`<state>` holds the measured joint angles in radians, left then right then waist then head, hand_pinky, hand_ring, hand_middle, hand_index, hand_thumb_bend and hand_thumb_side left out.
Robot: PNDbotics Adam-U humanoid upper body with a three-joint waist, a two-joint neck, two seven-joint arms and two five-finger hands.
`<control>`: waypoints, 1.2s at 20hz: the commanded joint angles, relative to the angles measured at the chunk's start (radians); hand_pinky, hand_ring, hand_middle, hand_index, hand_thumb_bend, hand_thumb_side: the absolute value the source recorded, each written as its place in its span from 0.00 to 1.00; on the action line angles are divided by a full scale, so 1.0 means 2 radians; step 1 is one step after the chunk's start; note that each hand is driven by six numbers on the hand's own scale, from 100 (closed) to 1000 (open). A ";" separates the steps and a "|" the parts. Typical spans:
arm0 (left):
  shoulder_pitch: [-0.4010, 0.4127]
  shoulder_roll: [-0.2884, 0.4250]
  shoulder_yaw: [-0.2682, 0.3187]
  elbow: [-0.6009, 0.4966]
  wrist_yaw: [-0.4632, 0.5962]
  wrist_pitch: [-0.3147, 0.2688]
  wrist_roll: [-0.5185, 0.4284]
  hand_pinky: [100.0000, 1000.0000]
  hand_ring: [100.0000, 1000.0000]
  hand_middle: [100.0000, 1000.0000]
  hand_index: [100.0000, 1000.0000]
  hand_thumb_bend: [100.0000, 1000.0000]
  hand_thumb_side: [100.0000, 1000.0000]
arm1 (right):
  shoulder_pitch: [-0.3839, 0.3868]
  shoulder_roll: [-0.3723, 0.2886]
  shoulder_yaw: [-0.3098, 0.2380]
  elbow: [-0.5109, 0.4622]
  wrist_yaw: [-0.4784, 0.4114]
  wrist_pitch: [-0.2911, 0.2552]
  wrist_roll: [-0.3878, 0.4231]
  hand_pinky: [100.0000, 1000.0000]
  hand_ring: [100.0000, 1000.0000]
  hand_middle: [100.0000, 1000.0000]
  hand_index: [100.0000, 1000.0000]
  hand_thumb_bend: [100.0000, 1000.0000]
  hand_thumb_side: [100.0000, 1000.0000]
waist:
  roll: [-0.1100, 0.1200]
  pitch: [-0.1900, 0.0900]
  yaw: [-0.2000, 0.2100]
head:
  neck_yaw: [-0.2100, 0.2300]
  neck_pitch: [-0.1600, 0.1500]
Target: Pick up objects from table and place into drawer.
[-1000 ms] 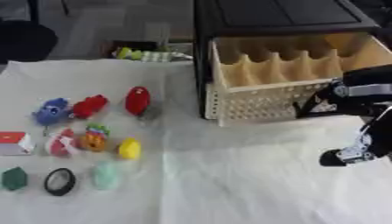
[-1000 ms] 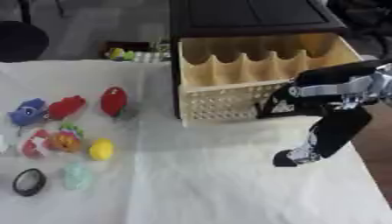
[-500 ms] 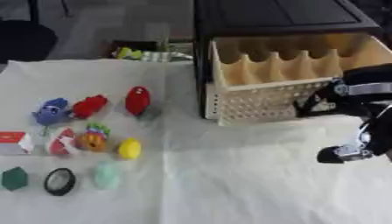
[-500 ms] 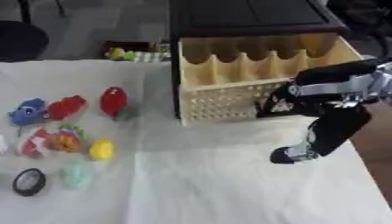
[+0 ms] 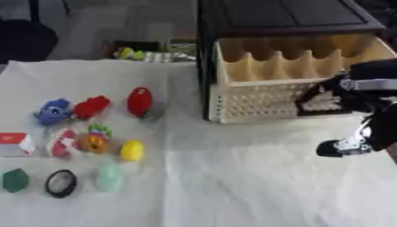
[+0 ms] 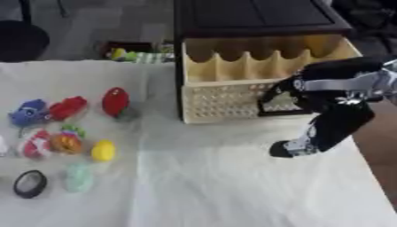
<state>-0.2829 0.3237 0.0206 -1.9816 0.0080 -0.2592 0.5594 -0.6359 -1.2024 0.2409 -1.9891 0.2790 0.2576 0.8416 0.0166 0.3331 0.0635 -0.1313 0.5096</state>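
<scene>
Drawer stood open at the counter's far right, pulled out of a black cabinet; pale, perforated front, wavy dividers inside. Nothing could be made out in its compartments.

Right hand hung low over the white-clothed counter just in front of the drawer, near the right edge; whether its fingers were clenched or released could not be told, and no object showed in it. Left hand out of sight.

Wide bare cloth lay between the drawer and the objects, and along the near edge.

Objects sat grouped by the left edge: one red oval, one red toy, one blue toy, one yellow egg shape, one orange-and-green toy, one red-and-white piece, one small box, one dark green piece, one black ring, one pale green piece.
</scene>
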 commanded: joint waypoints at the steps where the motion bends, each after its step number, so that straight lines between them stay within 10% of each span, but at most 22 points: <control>1: -0.007 0.006 0.001 -0.009 -0.001 0.001 -0.002 0.29 0.53 0.61 0.79 0.00 0.94 | -0.008 -0.018 -0.012 -0.005 0.001 0.002 -0.002 0.03 0.11 0.09 0.93 0.44 0.58 | -0.001 -0.010 0.000 | 0.002 0.003; 24: -0.005 0.006 0.006 -0.009 -0.004 -0.001 0.004 0.29 0.53 0.61 0.79 0.00 0.94 | 0.008 -0.008 -0.105 -0.005 -0.086 -0.031 -0.078 0.02 0.07 0.04 0.86 0.55 0.65 | 0.004 -0.011 -0.009 | 0.027 0.007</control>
<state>-0.2831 0.3237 0.0215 -1.9816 0.0074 -0.2593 0.5615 -0.6072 -1.1986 0.0569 -1.9893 0.1166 0.1964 0.6959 0.0268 0.3329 0.0477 -0.0804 0.5179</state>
